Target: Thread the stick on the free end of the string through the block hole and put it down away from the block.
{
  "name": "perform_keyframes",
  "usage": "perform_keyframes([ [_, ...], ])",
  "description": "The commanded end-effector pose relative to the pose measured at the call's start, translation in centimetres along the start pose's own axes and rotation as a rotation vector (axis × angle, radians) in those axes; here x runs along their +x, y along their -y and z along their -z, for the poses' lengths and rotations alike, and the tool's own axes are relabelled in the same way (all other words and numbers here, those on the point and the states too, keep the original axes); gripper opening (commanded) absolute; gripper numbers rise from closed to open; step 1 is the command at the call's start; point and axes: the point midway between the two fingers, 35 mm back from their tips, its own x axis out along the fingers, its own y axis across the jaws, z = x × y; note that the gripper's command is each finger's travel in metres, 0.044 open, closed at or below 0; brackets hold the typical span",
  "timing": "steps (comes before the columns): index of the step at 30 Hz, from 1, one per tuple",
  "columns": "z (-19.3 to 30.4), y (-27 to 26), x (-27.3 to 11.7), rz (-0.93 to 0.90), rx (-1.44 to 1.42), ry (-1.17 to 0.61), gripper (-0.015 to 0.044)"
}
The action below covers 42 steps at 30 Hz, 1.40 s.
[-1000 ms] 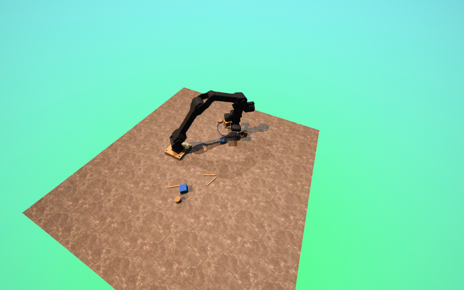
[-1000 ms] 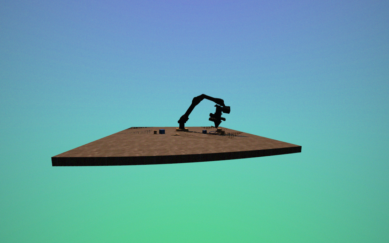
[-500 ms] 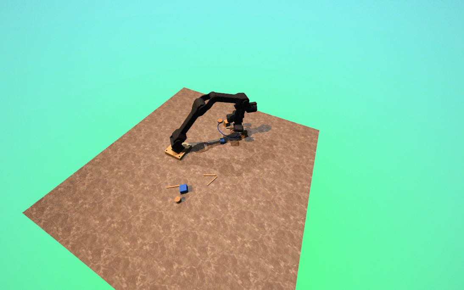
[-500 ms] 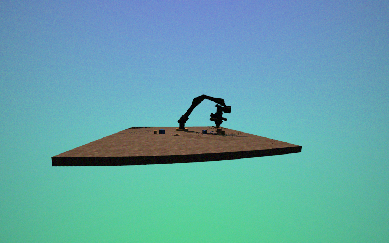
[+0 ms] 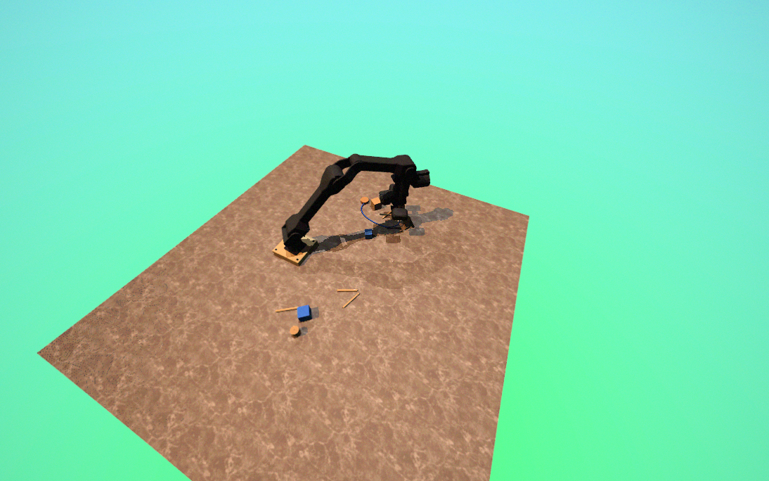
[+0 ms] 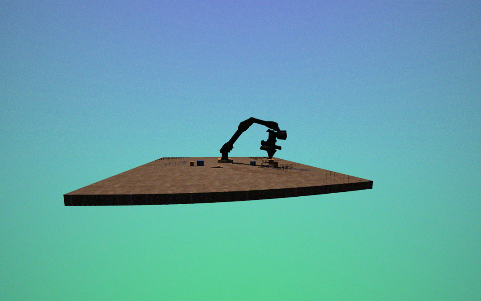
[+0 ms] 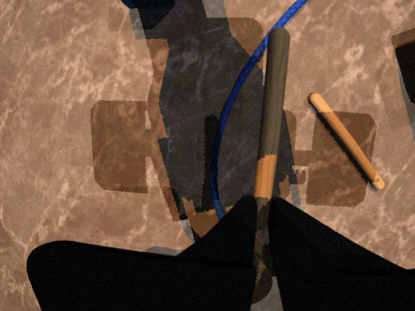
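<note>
As you scan the top view from lower left, you find a wooden cylinder (image 5: 294, 330) (image 6: 191, 163) near a large blue cube (image 5: 304, 312) (image 6: 200, 163). Toward the upper middle you have the round button (image 5: 364, 200), then the wooden block (image 5: 375, 203) (image 6: 271, 161), then your gripper (image 5: 403, 226) (image 6: 271, 157) (image 7: 260, 205). In the wrist view, the blue string (image 5: 368, 217) (image 6: 263, 163) (image 7: 220, 132) curves from the center up to the right; your claw grasps the stick (image 7: 274, 95), pointing up the frame, with a loose stick (image 7: 347, 141) to its right.
</note>
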Motion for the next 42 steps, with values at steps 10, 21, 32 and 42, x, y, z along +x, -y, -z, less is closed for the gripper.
perform_keyframes([
  [10,1.6,-0.7,-0.5,-0.004,-0.01,-0.038,0.0],
  [21,2.8,-1.3,-0.6,-0.007,-0.013,-0.063,0.0],
  [32,4.0,-2.0,-0.8,-0.012,-0.015,-0.088,0.0],
  [42,5.0,-2.7,-0.9,-0.016,-0.017,-0.112,0.0],
])
